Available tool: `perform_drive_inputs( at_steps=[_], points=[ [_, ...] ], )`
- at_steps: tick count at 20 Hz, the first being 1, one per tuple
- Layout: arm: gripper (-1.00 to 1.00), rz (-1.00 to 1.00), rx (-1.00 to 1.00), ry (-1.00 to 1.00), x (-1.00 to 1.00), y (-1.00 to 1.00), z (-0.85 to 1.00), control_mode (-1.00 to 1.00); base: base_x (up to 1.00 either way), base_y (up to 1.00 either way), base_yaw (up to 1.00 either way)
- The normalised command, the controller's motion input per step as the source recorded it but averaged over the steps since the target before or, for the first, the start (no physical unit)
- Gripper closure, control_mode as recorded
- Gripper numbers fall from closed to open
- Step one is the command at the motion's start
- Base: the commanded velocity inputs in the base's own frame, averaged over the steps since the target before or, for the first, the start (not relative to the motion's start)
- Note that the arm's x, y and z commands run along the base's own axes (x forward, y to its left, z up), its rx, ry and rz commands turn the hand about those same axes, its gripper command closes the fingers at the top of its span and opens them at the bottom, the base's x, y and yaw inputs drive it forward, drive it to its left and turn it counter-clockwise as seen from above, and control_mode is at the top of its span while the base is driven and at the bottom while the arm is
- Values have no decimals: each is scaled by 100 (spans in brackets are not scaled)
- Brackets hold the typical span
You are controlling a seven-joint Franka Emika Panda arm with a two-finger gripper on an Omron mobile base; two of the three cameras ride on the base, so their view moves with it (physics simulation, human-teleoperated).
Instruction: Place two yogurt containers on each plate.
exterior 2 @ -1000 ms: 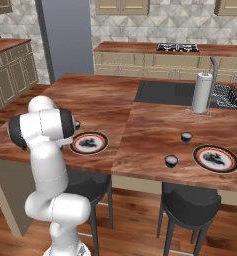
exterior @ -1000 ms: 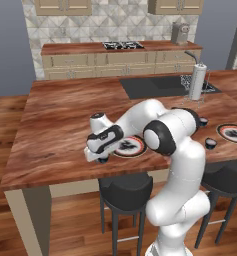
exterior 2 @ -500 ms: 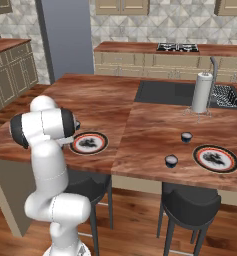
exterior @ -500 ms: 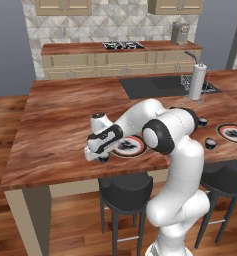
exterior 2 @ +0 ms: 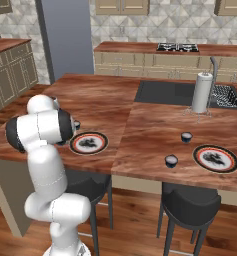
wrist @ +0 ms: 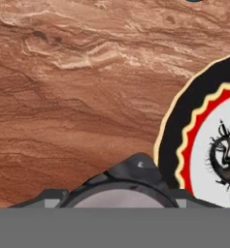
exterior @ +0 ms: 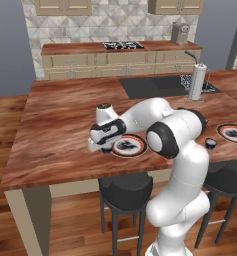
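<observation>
My gripper (exterior: 101, 148) is low over the counter just left of the near plate (exterior: 130, 145), which has a black rim, a red ring and a white centre. In the hand view a dark yogurt container with a pale top (wrist: 119, 193) sits between my fingertips, and the jaws are shut on it beside that plate's rim (wrist: 174, 135). A second plate (exterior 2: 216, 158) lies at the right end. Two more yogurt containers (exterior 2: 186, 136) (exterior 2: 171, 160) stand on the counter near it. Another small cup (exterior 2: 77, 124) shows behind the near plate (exterior 2: 89, 143), next to my arm.
A tall white paper-towel roll (exterior 2: 202, 92) stands by the dark sink (exterior 2: 172, 92) at the back of the island. Dark stools (exterior: 126, 190) stand below the counter's front edge. There is bare wood left of the gripper.
The jaws have closed from wide open onto the yogurt container. The arm has shifted slightly, and the other things have stayed where they were.
</observation>
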Motion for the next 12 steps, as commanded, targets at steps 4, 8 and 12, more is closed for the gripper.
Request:
perform_drive_inputs(
  at_steps=[4, 8, 12],
  points=[
    [100, 0, 0, -2, 36, -48, 29, -100, 0, 0, 0],
    [100, 0, 0, 1, 49, -50, 2, -100, 0, 0, 0],
    [100, 0, 0, 2, 51, -59, -9, -100, 0, 0, 0]
  ],
)
